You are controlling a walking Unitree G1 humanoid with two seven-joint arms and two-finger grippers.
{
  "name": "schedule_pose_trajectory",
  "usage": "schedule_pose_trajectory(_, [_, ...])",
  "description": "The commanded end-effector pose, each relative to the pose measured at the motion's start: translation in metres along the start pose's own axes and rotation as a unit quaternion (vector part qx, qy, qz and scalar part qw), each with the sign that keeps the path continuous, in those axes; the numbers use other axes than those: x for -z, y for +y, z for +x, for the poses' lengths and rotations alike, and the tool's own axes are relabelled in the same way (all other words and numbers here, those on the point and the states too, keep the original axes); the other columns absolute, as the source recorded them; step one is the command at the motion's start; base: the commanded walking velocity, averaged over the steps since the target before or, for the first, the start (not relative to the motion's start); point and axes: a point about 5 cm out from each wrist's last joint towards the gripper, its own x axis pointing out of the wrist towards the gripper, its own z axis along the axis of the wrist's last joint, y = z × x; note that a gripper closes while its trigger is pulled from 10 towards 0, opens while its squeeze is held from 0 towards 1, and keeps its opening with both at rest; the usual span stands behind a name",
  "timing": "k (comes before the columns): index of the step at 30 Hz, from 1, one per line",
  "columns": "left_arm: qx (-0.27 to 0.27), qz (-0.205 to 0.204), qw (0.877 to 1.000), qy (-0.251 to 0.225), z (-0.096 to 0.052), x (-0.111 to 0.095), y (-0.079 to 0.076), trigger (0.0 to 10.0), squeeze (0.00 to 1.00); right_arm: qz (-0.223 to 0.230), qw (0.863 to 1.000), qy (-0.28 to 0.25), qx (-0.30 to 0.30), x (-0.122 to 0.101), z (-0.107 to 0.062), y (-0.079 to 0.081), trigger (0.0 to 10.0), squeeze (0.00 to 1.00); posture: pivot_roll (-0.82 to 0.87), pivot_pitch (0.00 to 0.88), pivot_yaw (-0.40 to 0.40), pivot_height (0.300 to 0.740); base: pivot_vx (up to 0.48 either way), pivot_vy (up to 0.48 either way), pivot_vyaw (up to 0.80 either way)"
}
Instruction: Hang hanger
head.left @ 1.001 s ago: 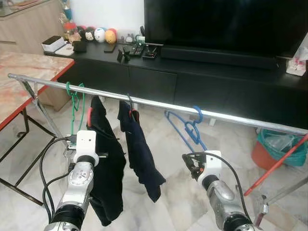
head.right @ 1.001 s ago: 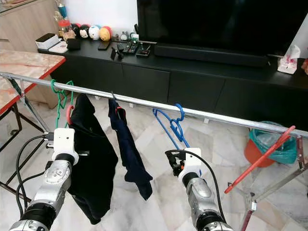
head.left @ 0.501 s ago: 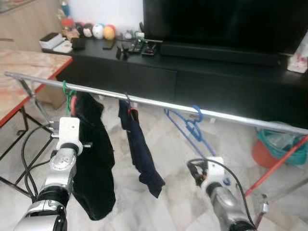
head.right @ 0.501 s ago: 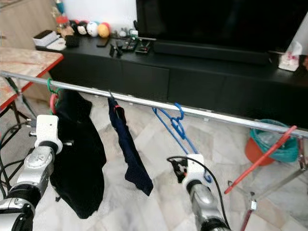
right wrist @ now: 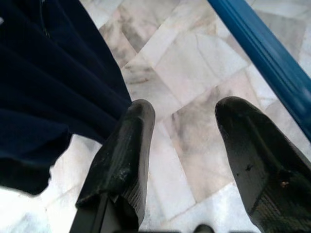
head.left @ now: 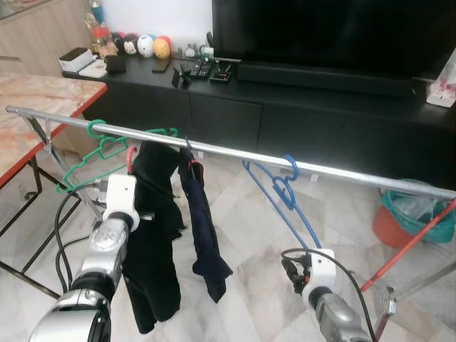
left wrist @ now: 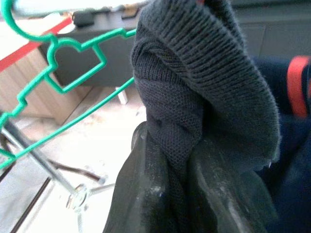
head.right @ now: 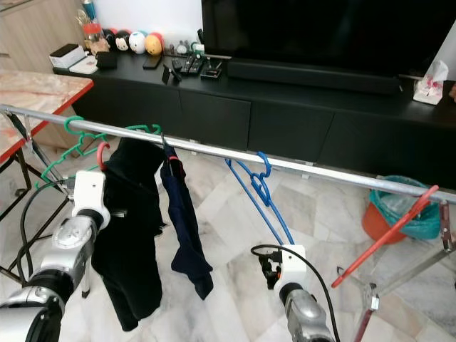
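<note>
A metal rail [head.left: 235,155] crosses in front of me. A green hanger [head.left: 107,151] hooks on its left part and is swung up at a slant. Beside it a black knit garment [head.left: 153,235] hangs on a red hanger [head.left: 131,158]. Then come a navy garment [head.left: 203,228] and an empty blue hanger [head.left: 288,187]. My left gripper [left wrist: 170,145] is shut on the black garment's knit fabric [left wrist: 194,97], with the left wrist [head.left: 120,203] pressed against it. My right gripper [right wrist: 187,109] is open, low over the marble floor, below the blue hanger [right wrist: 262,58].
A black TV cabinet [head.left: 299,107] with a large TV [head.left: 335,32] stands behind the rail. A marble-top table [head.left: 35,107] with a red edge is at the left. At the right are a red pole [head.left: 410,246] and an orange bin [head.left: 402,224].
The green hanger has swung up from hanging straight to a slant. My left arm, after drifting left, is back against the black garment. My right arm has sunk lower.
</note>
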Motion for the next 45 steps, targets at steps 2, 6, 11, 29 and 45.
schedule_pose_trajectory(2, [-0.003, -0.01, 1.0, -0.021, 0.005, -0.011, 0.001, 10.0, 0.0, -0.003, 0.999, 0.031, 0.01, 0.015, -0.005, -0.003, 10.0, 0.0, -0.08, 0.031, 0.046, 0.74, 0.0, 0.0, 0.0])
schedule_pose_trajectory(6, [0.002, -0.015, 1.0, -0.025, 0.003, -0.009, -0.004, 10.0, 0.0, 0.018, 0.999, 0.034, 0.038, 0.02, -0.008, -0.008, 10.0, 0.0, -0.08, 0.036, 0.045, 0.74, 0.0, 0.0, 0.0])
schedule_pose_trajectory(11, [-0.004, -0.021, 1.0, -0.021, -0.003, 0.002, -0.001, 10.0, 0.0, -0.013, 0.987, 0.129, 0.091, 0.05, -0.021, -0.02, 10.0, 0.0, -0.08, 0.036, 0.045, 0.74, 0.0, 0.0, 0.0])
schedule_pose_trajectory(29, [-0.024, -0.026, 0.999, -0.037, -0.006, -0.001, 0.009, 10.0, 0.0, 0.006, 0.975, 0.212, 0.068, 0.086, -0.034, 0.004, 10.0, 0.0, -0.07, 0.031, 0.041, 0.74, 0.0, 0.0, 0.0])
schedule_pose_trajectory(45, [-0.024, -0.024, 0.999, -0.043, -0.006, -0.002, 0.01, 10.0, 0.0, 0.004, 0.974, 0.216, 0.068, 0.088, -0.035, 0.003, 10.0, 0.0, -0.07, 0.022, 0.039, 0.74, 0.178, 0.0, 0.0])
